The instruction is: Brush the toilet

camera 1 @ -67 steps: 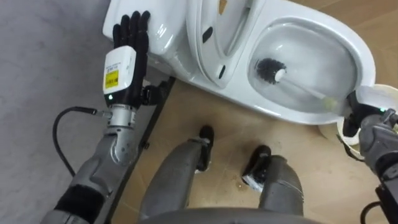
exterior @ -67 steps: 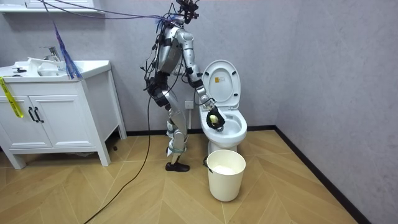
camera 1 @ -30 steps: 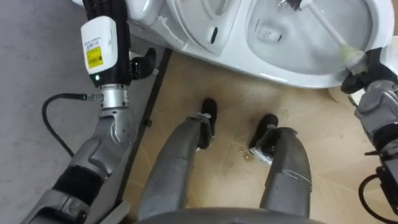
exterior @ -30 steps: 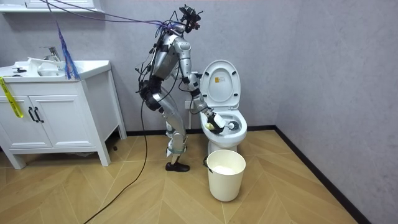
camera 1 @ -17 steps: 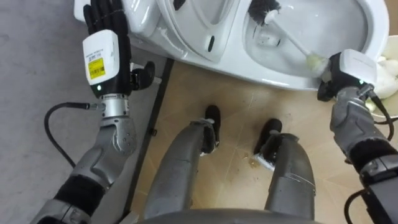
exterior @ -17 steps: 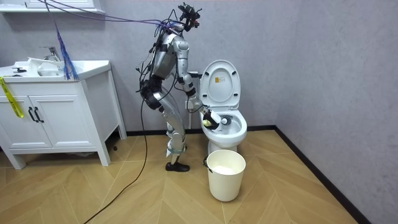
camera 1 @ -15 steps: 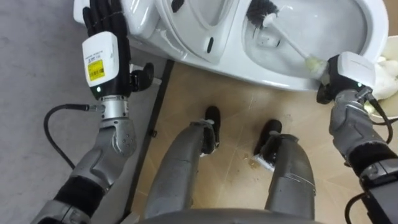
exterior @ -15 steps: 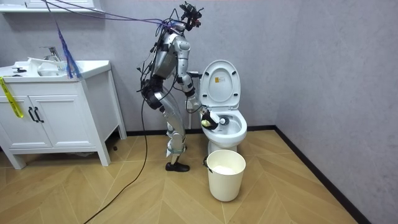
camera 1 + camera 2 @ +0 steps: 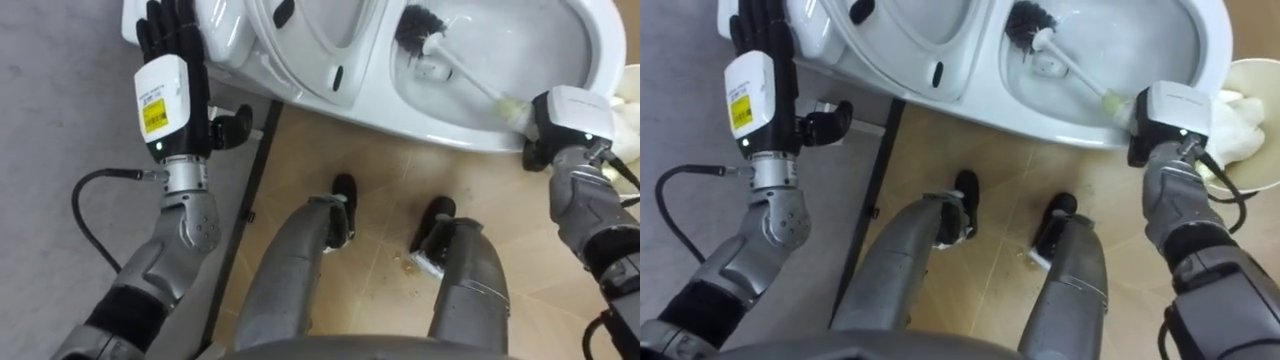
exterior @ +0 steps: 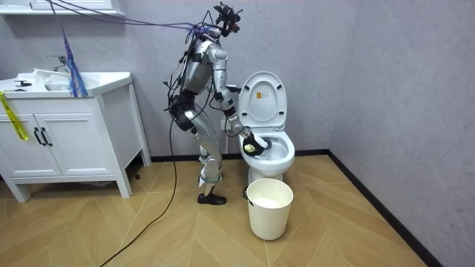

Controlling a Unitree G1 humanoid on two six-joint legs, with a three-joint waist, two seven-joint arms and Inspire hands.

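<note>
The robot is standing close against the toilet bowl [image 9: 596, 62], leaning over it. Its right hand [image 9: 566, 118] is gripping the handle end of the toilet brush [image 9: 413, 30], fingers curled round it at the rim. The bristles are sitting low against the bowl's inner wall at about 10 o'clock, and the handle is slanting back to 4 o'clock. Scrubbing looks to be under way; how much of the wall is done cannot be told. The left hand [image 9: 168, 48] is lying flat, fingers straight and together, on the tank [image 9: 228, 28]. The raised seat [image 10: 266, 98] is crowding 9 o'clock and the bin [image 9: 1252, 92] is sitting just beside the right hand at 3 o'clock, so strokes are likely freest along the bowl's length.
</note>
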